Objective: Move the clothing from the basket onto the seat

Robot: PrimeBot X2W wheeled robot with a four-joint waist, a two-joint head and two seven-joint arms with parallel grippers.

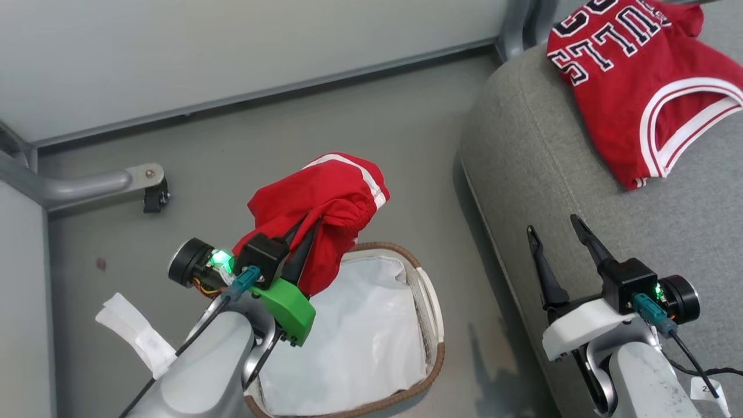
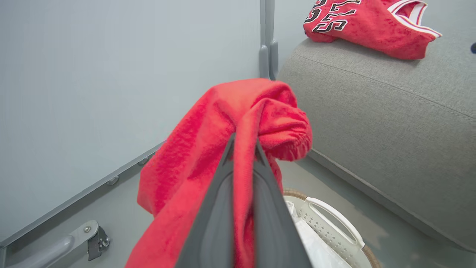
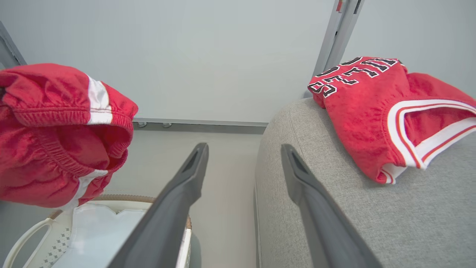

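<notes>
My left gripper (image 1: pixel 307 223) is shut on the red shorts (image 1: pixel 325 200), which hang bunched above the far rim of the basket (image 1: pixel 429 348). In the left wrist view a fold of the shorts (image 2: pixel 223 130) is pinched between my closed fingers. The basket's white liner (image 1: pixel 354 337) lies bare inside. A red "BULLS" jersey (image 1: pixel 638 87) rests on the grey seat (image 1: pixel 551 174) at the upper right. My right gripper (image 1: pixel 554 226) stands open over the seat's near edge, with nothing between its fingers (image 3: pixel 193 175).
A grey floor (image 1: pixel 348 128) runs between the basket and the pale wall panel (image 1: pixel 232 46). A metal frame leg with a caster (image 1: pixel 154 194) stands at the left. A white tag (image 1: pixel 139 337) hangs from my left forearm.
</notes>
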